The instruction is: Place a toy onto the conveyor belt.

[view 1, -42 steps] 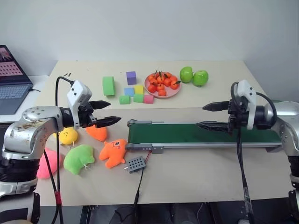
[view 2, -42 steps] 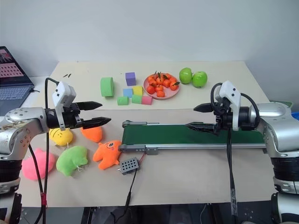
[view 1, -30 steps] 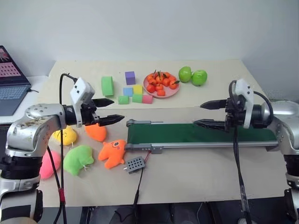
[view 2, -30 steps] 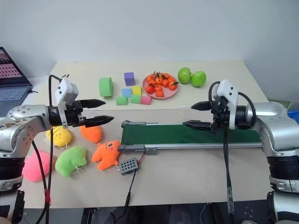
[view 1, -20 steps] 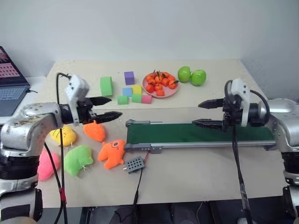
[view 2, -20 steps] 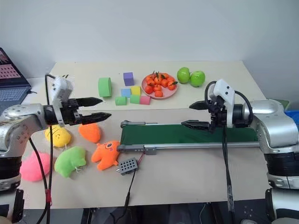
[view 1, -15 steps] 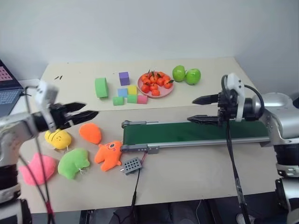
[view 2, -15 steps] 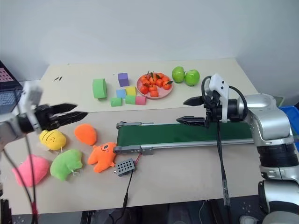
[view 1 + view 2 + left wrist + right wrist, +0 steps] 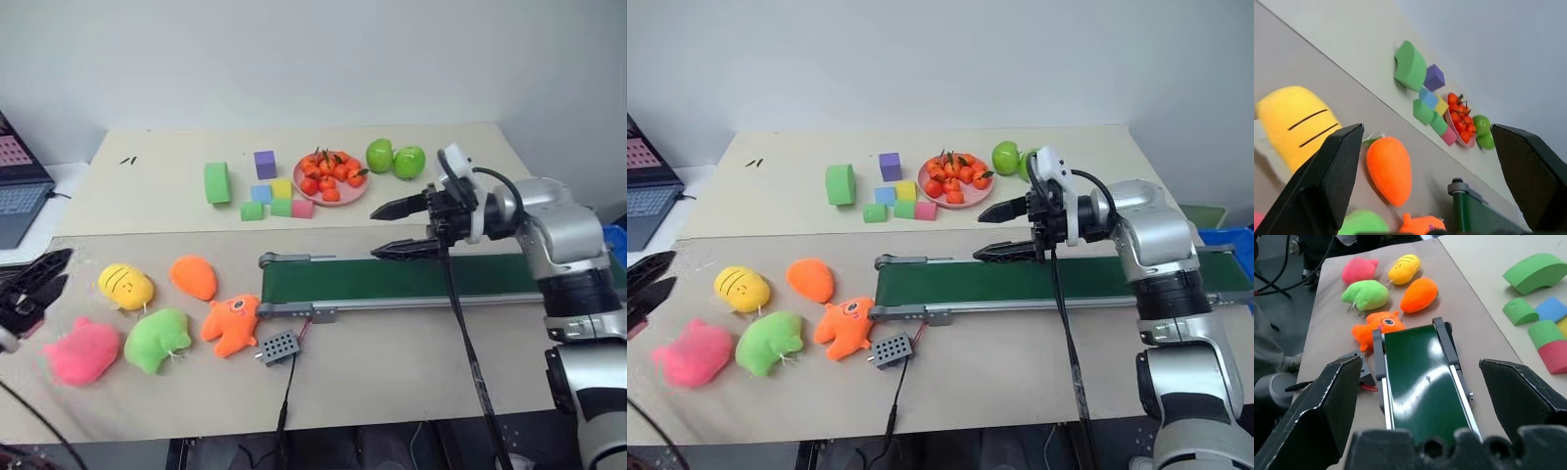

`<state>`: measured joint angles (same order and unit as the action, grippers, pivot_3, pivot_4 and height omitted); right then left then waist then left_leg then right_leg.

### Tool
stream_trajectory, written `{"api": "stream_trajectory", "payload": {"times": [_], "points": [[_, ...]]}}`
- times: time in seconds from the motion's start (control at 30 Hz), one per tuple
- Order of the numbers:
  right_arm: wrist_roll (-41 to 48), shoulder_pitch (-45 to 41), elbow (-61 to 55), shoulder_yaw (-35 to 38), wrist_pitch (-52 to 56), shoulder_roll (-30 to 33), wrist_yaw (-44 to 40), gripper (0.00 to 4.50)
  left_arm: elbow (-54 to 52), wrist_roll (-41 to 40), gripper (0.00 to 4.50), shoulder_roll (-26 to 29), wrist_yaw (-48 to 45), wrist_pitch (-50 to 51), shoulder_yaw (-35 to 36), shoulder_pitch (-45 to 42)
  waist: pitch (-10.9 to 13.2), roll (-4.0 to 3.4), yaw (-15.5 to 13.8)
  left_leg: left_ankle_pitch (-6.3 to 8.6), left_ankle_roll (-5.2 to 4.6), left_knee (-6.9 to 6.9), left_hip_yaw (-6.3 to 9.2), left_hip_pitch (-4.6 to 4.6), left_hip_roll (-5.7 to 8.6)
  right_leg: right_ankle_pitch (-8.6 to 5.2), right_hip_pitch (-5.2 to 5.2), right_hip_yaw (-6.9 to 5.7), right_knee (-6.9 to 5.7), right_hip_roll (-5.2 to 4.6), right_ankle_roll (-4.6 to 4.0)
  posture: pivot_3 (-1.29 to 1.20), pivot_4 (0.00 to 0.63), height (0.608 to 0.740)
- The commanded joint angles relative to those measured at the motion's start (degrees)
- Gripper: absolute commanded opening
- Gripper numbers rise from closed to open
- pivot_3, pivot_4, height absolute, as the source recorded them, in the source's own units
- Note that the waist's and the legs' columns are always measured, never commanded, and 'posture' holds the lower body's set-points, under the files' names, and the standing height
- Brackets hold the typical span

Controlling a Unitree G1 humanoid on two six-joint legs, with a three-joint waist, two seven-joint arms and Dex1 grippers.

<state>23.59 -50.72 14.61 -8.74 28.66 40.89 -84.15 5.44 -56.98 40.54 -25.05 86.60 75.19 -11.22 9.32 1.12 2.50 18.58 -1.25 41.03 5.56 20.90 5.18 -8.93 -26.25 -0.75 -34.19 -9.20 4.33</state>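
Left gripper [image 9: 34, 284] spread wide, empty, off the table's left edge beside the pink toy [image 9: 81, 350] near the front-left corner; I should drop onto its middle, well short of the belt [image 9: 431, 277].

I see a beige table [image 9: 411, 362]. On it, under my open right jaws, lies the belt [image 9: 411, 277], its near roller end just past the fingertips. A small grey box [image 9: 278, 346] sits beside that end. Just ahead of my wide-open left jaws lie the plush toys: pink toy [image 9: 80, 351] nearest, a lime one [image 9: 160, 339] beside it, a yellow one [image 9: 125, 286], an orange oval [image 9: 193, 276] and an orange monster [image 9: 233, 324] touching the belt frame. Well beyond both jaws sit foam blocks [image 9: 257, 188], a plate [image 9: 331, 197] of tomatoes and two green apples [image 9: 394, 158]
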Motion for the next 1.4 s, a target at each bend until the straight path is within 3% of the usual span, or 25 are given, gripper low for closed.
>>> {"api": "stream_trajectory", "payload": {"times": [0.03,0.33,0.53,0.8,1.07,1.4], "points": [[-1.0,-2.4,1.9,-0.4,-2.5,-0.7,-2.6,4.5,-0.8,-2.3,4.41,-0.6,3.8,2.0,8.2,2.4,0.0,0.0,0.1,-0.01,0.01,0.0,0.0,-0.02,0.0,0.0,0.01,0.0,-0.02,0.0,0.0,0.0,0.15,0.74],[-2.2,-3.4,5.0,-1.5,-4.5,-2.5,-6.2,4.5,6.0,-4.7,4.41,-2.0,3.5,3.4,16.3,15.8,0.0,0.0,0.0,0.03,0.06,-0.18,-0.16,-0.36,-0.04,0.0,0.07,0.08,-0.16,0.01,-0.03,0.0,0.15,0.74],[-0.8,-3.9,4.6,-2.5,-5.8,-3.0,-8.3,4.5,15.9,-5.6,4.41,-1.4,3.3,4.4,20.3,22.4,0.0,0.01,0.0,0.06,0.1,-0.26,-0.31,-0.6,-0.08,-0.03,0.09,0.09,-0.14,0.01,-0.08,0.0,0.15,0.74],[3.8,-7.0,4.9,-7.2,-9.8,-2.5,-8.3,4.5,16.9,-8.1,4.41,-4.9,8.5,4.5,19.8,16.3,0.0,0.04,-0.3,0.06,0.12,-0.23,-0.35,-0.64,-0.11,-0.03,0.1,0.1,-0.14,-0.02,-0.09,0.0,0.15,0.74],[4.8,-9.7,7.7,-9.0,-11.6,-0.4,-8.3,4.5,13.9,-10.9,4.41,-14.0,12.6,2.1,17.3,14.9,-0.1,0.14,0.1,0.11,0.12,-0.25,-0.42,-0.62,-0.12,-0.02,0.04,0.11,-0.4,-0.02,-0.12,0.0,0.15,0.74],[4.8,-10.9,10.0,-10.9,-13.2,1.6,-8.3,4.5,14.0,-20.4,4.41,-11.9,13.5,-0.4,18.2,23.4,-0.1,0.14,0.0,0.14,0.1,-0.24,-0.62,-0.7,-0.19,-0.04,0.0,0.19,-0.27,-0.02,-0.15,0.0,0.15,0.74]]}}
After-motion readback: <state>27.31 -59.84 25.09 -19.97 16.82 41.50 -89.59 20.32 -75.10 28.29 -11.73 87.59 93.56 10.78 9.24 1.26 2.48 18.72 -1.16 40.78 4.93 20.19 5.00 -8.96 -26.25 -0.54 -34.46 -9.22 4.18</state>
